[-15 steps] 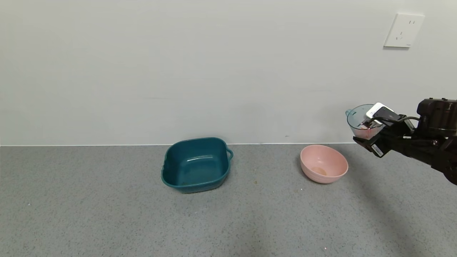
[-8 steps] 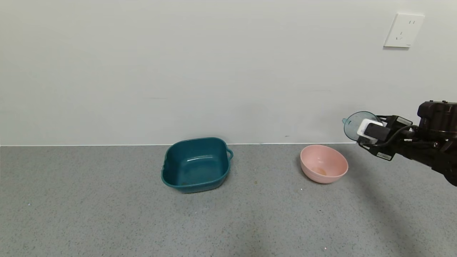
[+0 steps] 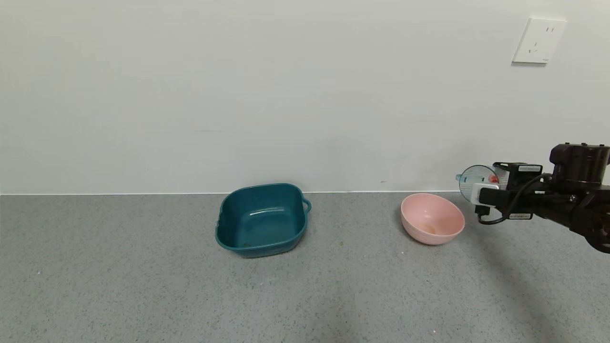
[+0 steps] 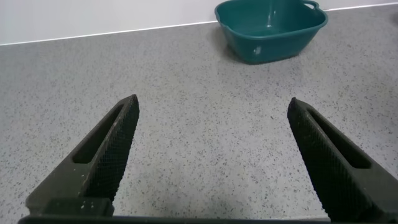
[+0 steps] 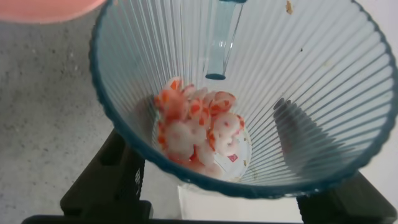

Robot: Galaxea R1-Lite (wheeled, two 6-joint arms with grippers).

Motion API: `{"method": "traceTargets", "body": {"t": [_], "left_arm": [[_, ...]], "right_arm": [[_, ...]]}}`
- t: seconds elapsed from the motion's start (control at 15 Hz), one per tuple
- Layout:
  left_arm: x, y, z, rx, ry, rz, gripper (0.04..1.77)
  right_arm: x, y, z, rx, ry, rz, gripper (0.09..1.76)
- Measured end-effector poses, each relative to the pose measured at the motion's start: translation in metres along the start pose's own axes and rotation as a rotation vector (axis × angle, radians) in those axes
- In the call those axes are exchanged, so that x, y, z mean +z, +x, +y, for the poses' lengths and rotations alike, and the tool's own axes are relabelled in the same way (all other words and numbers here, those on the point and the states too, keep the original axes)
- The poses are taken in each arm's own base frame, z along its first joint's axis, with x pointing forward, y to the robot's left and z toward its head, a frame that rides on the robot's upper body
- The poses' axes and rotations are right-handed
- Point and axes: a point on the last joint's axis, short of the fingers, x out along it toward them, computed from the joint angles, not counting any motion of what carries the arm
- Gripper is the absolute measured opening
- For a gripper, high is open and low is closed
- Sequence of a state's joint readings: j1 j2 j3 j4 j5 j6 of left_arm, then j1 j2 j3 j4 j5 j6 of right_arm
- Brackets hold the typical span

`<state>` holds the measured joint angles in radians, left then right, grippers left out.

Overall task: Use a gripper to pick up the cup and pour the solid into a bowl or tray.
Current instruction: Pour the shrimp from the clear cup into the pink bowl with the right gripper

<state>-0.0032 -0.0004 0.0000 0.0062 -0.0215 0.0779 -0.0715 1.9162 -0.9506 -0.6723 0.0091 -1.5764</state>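
My right gripper [image 3: 481, 190] is shut on the ribbed bluish cup [image 3: 472, 182] and holds it tipped on its side in the air, mouth toward the pink bowl [image 3: 432, 219], just right of and above the bowl's rim. In the right wrist view the cup [image 5: 298, 81] fills the picture, with the pink, red-orange and whitish solid [image 5: 199, 127] heaped near its bottom; a strip of the pink bowl [image 5: 43, 9] shows at one corner. My left gripper [image 4: 211, 112] is open and empty over bare counter.
A dark teal squarish tub [image 3: 261, 220] stands on the grey counter left of the bowl; it also shows in the left wrist view [image 4: 270, 28]. A white wall runs behind, with a socket plate [image 3: 539, 40] at upper right.
My right gripper has rolled and dropped a little, tipping the cup from nearly upright onto its side with the mouth toward the bowl. The bowl and tub have not moved.
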Motion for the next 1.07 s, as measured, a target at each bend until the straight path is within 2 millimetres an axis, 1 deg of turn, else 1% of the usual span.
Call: {"method": "traceTargets", "body": {"t": [0.13,0.47,0.67,0.8,0.93,1.07], "left_arm": [[0.000,0.000,0.000,0.000,0.000,0.000,1.72],[0.000,0.000,0.000,0.001,0.000,0.000,1.72],[0.000,0.000,0.000,0.001,0.000,0.000,1.72],[0.000,0.000,0.000,0.001,0.000,0.000,1.72],[0.000,0.000,0.000,0.001,0.000,0.000,1.72],[0.000,0.000,0.000,0.001,0.000,0.000,1.72]], "right_arm": [[-0.001,0.001,0.000,0.003,-0.074,0.030,1.34],[0.003,0.005,-0.002,0.008,-0.242,0.077,1.33],[0.006,0.012,-0.011,-0.024,-0.294,0.077,1.33],[0.013,0.019,-0.016,-0.043,-0.320,0.091,1.33],[0.026,0.021,-0.018,-0.042,-0.356,0.128,1.33],[0.040,0.023,-0.020,-0.037,-0.405,0.110,1.33]]}}
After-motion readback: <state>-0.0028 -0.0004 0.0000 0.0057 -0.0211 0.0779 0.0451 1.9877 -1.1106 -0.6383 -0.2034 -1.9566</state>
